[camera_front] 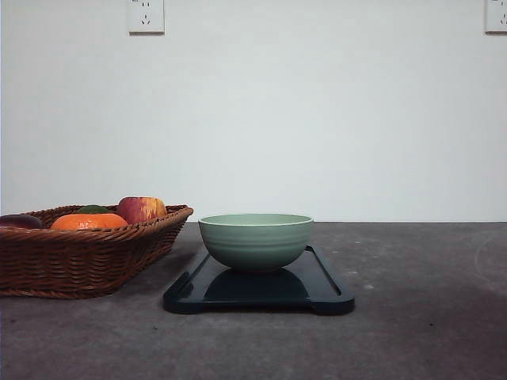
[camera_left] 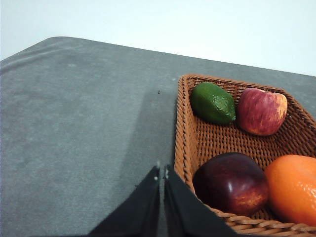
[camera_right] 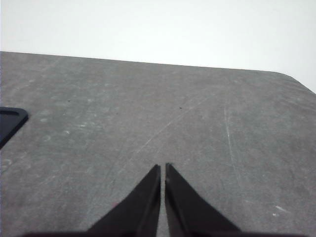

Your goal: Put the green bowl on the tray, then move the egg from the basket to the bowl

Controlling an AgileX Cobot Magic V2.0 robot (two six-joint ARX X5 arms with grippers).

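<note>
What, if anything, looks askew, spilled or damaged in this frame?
Nothing stands out. The green bowl sits upright on the tray, the fruit lies inside the basket, and the table shows only faint scuffs. Both pincers, left and right, are shut and empty.

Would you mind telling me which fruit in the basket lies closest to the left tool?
The dark red-purple fruit, right beside the left tool across the basket rim; the orange, apple and green one sit farther.

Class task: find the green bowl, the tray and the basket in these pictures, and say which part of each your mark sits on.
green bowl (camera_front: 255, 244): front view, on its ridged outer wall.
tray (camera_front: 329, 286): front view, on its raised right rim.
basket (camera_front: 87, 257): front view, on its woven side.
</note>
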